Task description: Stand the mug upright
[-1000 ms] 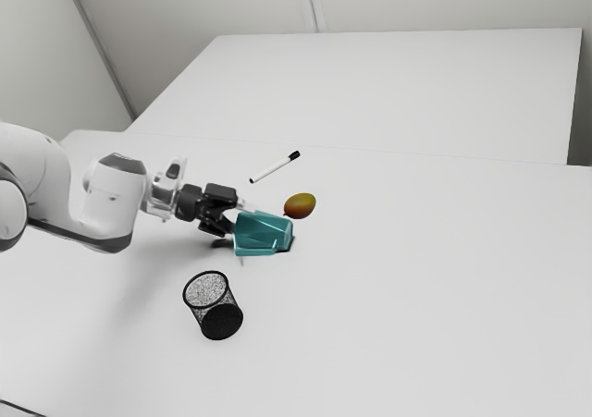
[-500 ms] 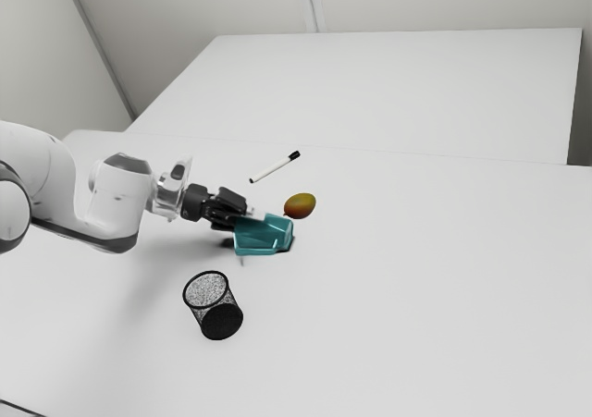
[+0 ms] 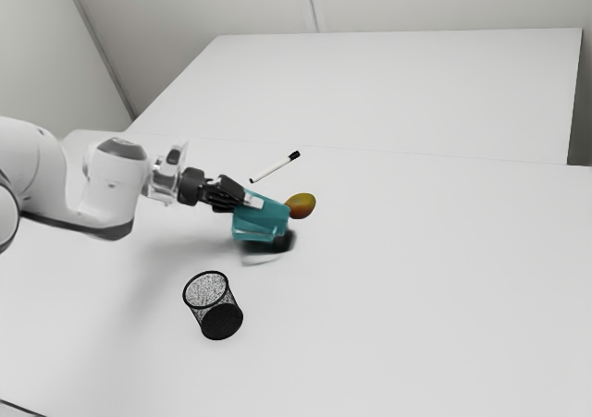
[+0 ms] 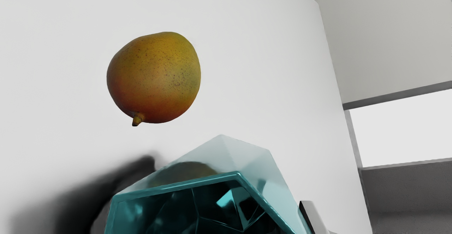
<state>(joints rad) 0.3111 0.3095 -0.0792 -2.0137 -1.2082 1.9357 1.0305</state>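
Since the earlier frame: fingers and mug both up, mug now clear of the desk with its shadow split off underneath. Links behind the hand have shifted a little with it. Mango, marker and mesh pen cup same spots as before.

Arm: in from the exterior view's left, low over the desk. Hand pitched well over, closer to level than to straight down, pointing to the exterior view's right and slightly down. Wrist camera looks out across the desk past one of its edges, into the room.

Fingers: clenched on the mug, carrying it. In the wrist view one fingertip sits along the mug's outer side. Can't see exactly where the other one bears.

Mug: teal, faceted, not upright. Still on its side in the air, mouth facing back at the hand, base toward the exterior view's right. It's over the desk, nearer the far edge than the pen cup is.

Mango on the desk just past the mug, stem end pointing mug-side; gap between them in the wrist view. Marker lies closer to the desk's far edge, black cap end nearest that edge. Pen cup well in from that edge, apart from the mug. Second white table beyond the far edge.
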